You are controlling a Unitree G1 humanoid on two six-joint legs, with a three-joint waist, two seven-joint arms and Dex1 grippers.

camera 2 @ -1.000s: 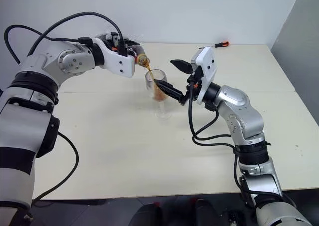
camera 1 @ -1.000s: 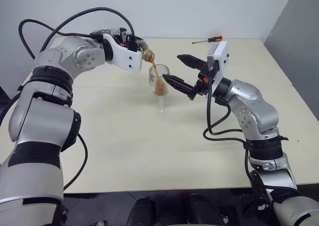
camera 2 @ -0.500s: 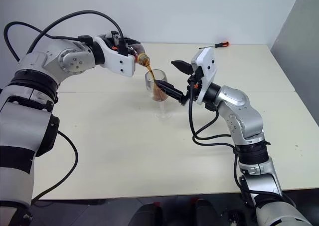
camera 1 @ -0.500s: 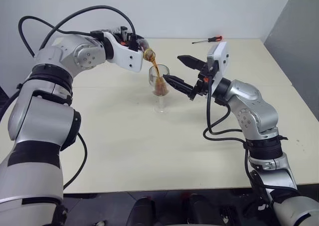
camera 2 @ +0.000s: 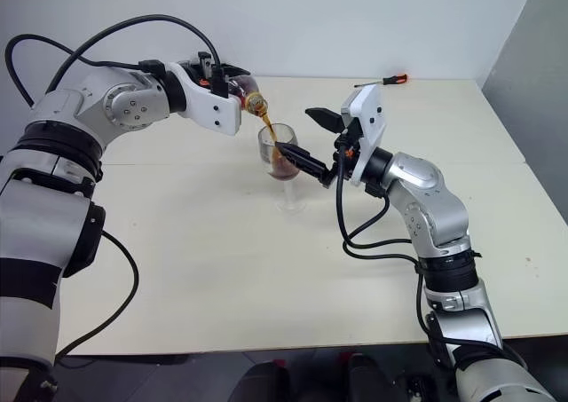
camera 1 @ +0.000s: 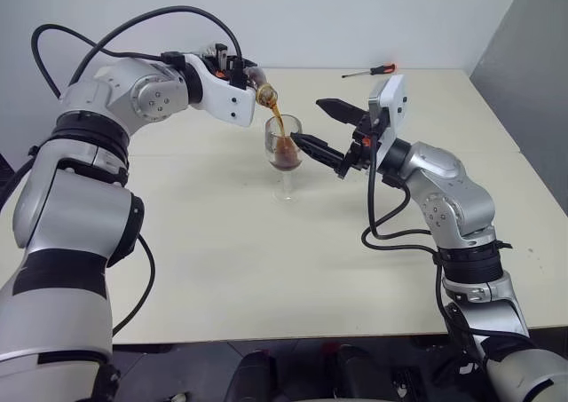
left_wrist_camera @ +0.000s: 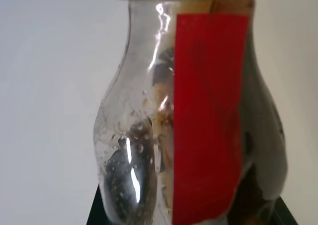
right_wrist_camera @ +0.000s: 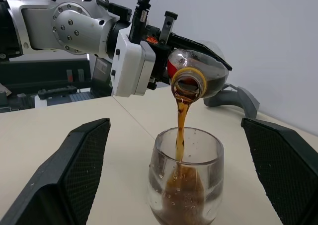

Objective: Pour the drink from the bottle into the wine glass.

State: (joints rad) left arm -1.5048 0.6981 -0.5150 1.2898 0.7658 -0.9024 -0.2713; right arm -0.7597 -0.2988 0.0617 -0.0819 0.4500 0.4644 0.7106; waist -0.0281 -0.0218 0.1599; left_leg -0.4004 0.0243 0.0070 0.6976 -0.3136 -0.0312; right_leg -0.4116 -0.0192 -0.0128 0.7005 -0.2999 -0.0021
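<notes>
Right wrist view: left gripper (right_wrist_camera: pixel 198 66) clamps tilted bottle (right_wrist_camera: pixel 198 76); drink (right_wrist_camera: pixel 180 130) streams into wine glass (right_wrist_camera: pixel 185 180), standing between the 2 wide-open fingers (right_wrist_camera: pixel 69 175) of right gripper (camera 1: pixel 324 127), untouched.

Head stereo overhead (wrist cameras close-up)

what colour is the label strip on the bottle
Red, a plain solid strip down the clear bottle; clearest in the left wrist view.

Wine glass (right_wrist_camera: pixel 185 180) stem and foot cut off (btm edge, right wrist view).
</notes>
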